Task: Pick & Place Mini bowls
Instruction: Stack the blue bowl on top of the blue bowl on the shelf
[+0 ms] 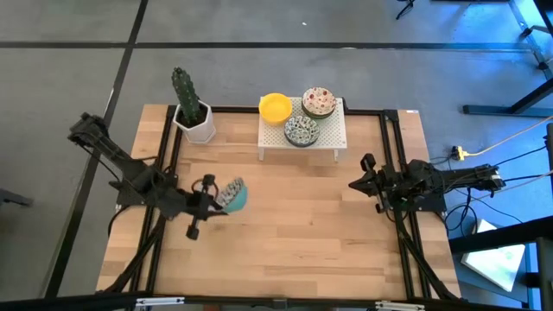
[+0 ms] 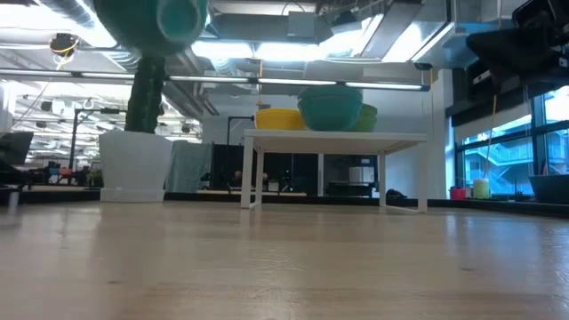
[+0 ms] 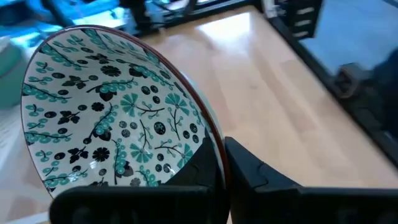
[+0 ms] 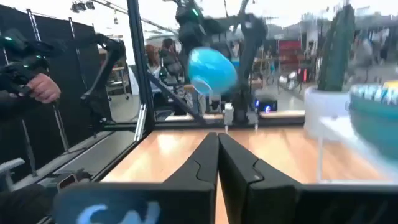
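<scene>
Four little bowls show when we look down from above. Three sit on the white stand (image 1: 302, 138) at the far side of the table (image 1: 285, 225): a yellow bowl (image 1: 276, 107), a cream bowl with red flowers (image 1: 319, 101), and a blue-green patterned bowl (image 1: 301, 130). We cannot see anything inside them.

The fourth bowl (image 3: 118, 118) is held up in the air on the left, tipped on its side. The left gripper (image 1: 218, 199) pinches its rim. The left wrist view best shows its pretty inside: white with teal flowers and black dots.

The low view shows its teal bottom. The cactus pot (image 1: 195, 121) stands at the far left.

The right gripper (image 1: 357, 183) waits on the right, fingers pressed together, holding nothing. In its wrist view, a blurry person's hand (image 4: 42, 87) seems to be beyond the table.
</scene>
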`<state>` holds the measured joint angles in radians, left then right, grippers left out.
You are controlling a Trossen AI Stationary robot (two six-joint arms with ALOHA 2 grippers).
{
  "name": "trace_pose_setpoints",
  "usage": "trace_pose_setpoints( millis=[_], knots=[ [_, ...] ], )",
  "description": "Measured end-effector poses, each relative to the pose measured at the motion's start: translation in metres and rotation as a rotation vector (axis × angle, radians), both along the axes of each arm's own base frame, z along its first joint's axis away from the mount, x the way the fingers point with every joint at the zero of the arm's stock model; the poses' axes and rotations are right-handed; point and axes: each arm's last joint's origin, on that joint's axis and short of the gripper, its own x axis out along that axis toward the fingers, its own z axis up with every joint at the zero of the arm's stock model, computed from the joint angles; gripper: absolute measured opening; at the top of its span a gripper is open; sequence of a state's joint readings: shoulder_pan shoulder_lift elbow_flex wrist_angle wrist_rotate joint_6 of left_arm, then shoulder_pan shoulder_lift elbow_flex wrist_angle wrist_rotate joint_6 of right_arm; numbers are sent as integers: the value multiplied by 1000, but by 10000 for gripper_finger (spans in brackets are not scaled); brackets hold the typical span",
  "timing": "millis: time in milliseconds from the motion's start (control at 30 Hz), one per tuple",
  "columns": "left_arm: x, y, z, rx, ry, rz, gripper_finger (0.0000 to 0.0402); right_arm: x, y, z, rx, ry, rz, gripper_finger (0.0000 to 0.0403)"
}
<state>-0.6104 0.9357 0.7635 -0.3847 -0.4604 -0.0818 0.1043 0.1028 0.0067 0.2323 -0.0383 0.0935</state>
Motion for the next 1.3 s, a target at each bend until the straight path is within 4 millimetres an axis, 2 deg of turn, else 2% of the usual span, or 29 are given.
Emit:
trace_pose_setpoints(
  millis=[167, 433, 633, 767, 933, 1300],
  knots=[
    [-9, 17, -22, -14, -75, 51, 7, -1, 0, 7, -95, -84, -11, 12],
    [-8, 23, -40, 16, -151, 49, 7, -1, 2, 3, 21, -32, 66, 12],
    [-11, 28, -61, 144, -186, 68, 7, -1, 2, 2, 15, -13, 64, 12],
    [-13, 35, -71, 140, -254, 87, 7, 0, 2, -1, -3, 8, 61, 12],
    [-12, 45, -74, 117, -303, 119, 7, 0, 2, -2, -79, 7, 50, 12],
    [-2, 60, -62, 183, -425, 162, 7, 0, 1, -1, -105, -2, 10, 12]
  ],
)
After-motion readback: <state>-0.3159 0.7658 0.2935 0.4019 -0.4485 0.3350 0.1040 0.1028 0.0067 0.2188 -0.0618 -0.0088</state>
